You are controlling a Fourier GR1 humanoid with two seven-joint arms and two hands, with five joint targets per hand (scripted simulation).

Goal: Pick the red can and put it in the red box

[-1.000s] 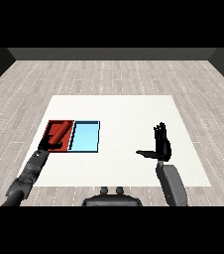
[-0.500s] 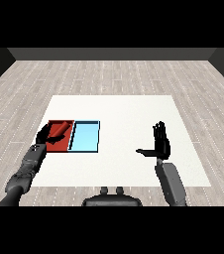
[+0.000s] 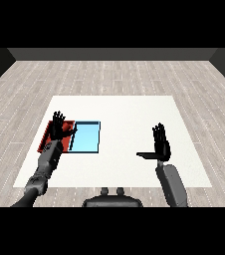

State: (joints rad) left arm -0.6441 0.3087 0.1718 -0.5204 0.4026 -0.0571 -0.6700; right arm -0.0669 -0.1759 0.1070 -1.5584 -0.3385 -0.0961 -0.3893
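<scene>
Left black hand (image 3: pixel 59 129), on its grey forearm (image 3: pixel 47 162), is raised w/ fingers straight and spread, holding nothing, and sits in front of the flat red tray (image 3: pixel 49 134), covering most of it; the red can can't be made out anywhere in this view, so can't tell where it is. Right black hand (image 3: pixel 159 144) is also up over the white table (image 3: pixel 119 114), fingers straight, thumb out to the side, empty, well apart from both trays. Light blue tray (image 3: pixel 86 137) lies touching the red tray's right edge, w/ wood-plank floor (image 3: pixel 114 74) beyond the table.
</scene>
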